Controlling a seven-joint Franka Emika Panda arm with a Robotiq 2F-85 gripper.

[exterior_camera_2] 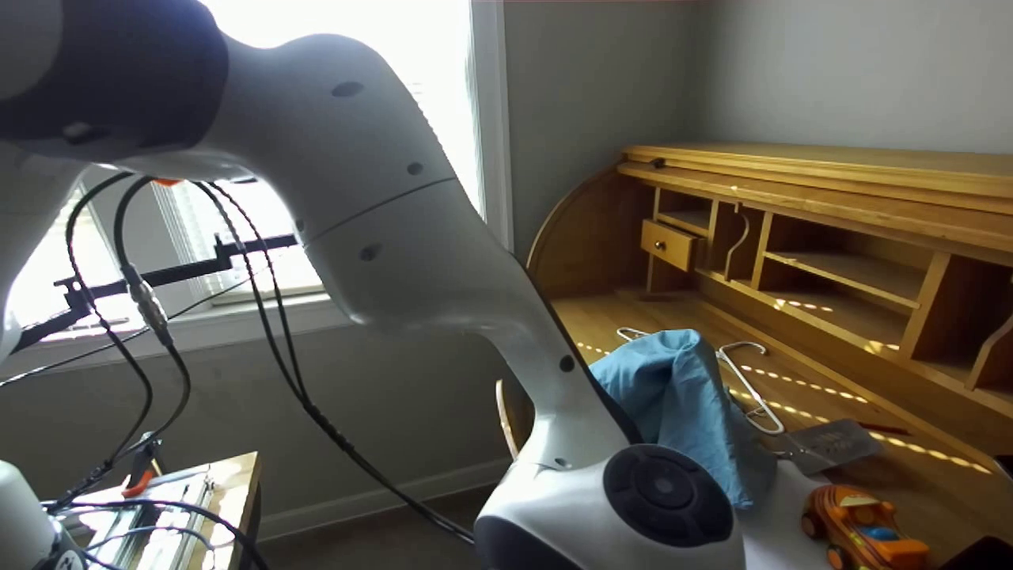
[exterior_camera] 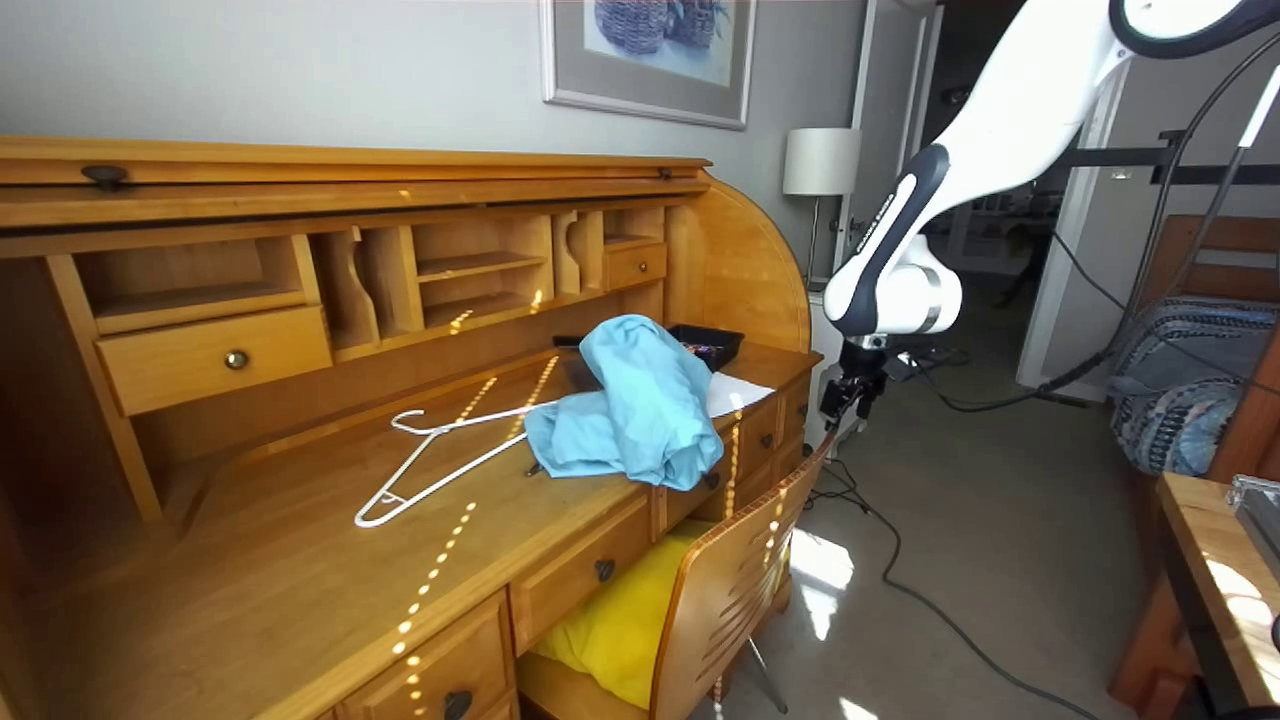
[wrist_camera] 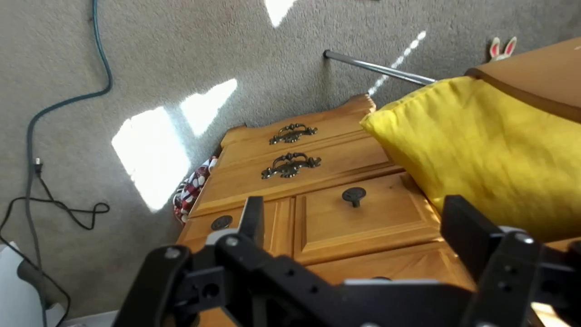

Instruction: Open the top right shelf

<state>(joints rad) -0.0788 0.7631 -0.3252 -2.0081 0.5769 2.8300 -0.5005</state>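
The top right shelf is the uppermost honey-brown drawer [wrist_camera: 408, 263] of the desk's right-hand stack. In the wrist view it lies low in the picture, and my gripper's body hides most of it and its dark knob. A drawer front under the desktop also shows at the right in an exterior view [exterior_camera: 757, 428]. It looks shut. My gripper [wrist_camera: 354, 202] is open and empty, its fingers apart in front of the stack and touching nothing that I can see. It points down beside the desk's right end in an exterior view [exterior_camera: 840, 402].
A knobbed drawer [wrist_camera: 367, 218] and drawers with ornate handles [wrist_camera: 290, 167] lie below. A wooden chair [exterior_camera: 735, 590] with a yellow cushion [wrist_camera: 490, 154] stands close. A blue cloth [exterior_camera: 640, 410], white hanger [exterior_camera: 440, 490] and orange toy car [exterior_camera_2: 859, 530] lie on the desktop.
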